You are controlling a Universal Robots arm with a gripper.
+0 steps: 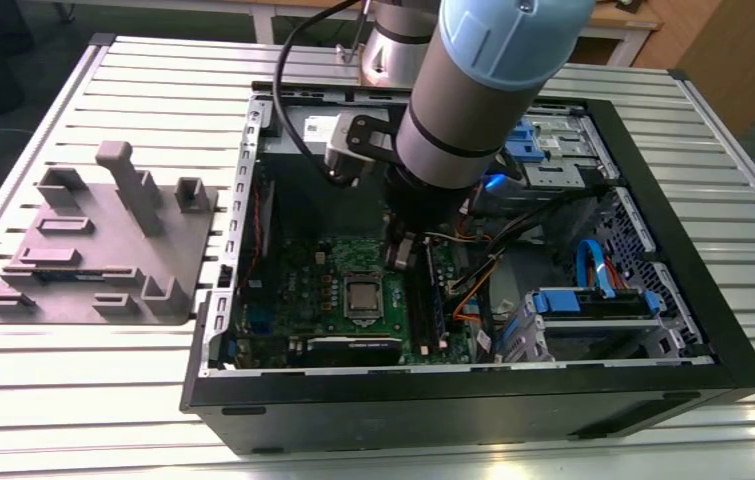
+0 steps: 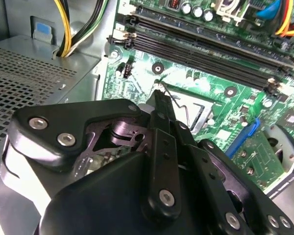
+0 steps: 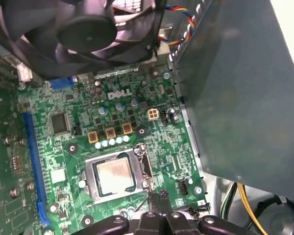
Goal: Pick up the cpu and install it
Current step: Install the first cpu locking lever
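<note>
The cpu [image 1: 362, 297] lies flat in its socket in the middle of the green motherboard [image 1: 304, 285], silver top up, inside the open computer case. The first wrist view shows the cpu [image 3: 115, 175] framed by the metal socket bracket. My gripper [image 1: 404, 254] hangs just beside the socket, on the exterior view's right of the chip. Its fingers are shut together, and the gripper [image 2: 158, 93] tip sits at the thin wire socket lever [image 2: 179, 100]. In the first wrist view the gripper [image 3: 158, 199] is close to the socket's corner, apart from the chip.
A grey fixture block [image 1: 97, 250] stands on the slatted table at the exterior view's left. Inside the case are a black fan [image 3: 88, 29], a grey power supply box [image 3: 235, 88], dark memory slots [image 2: 206, 54], loose cables [image 1: 477, 285] and blue drive bays [image 1: 591, 300].
</note>
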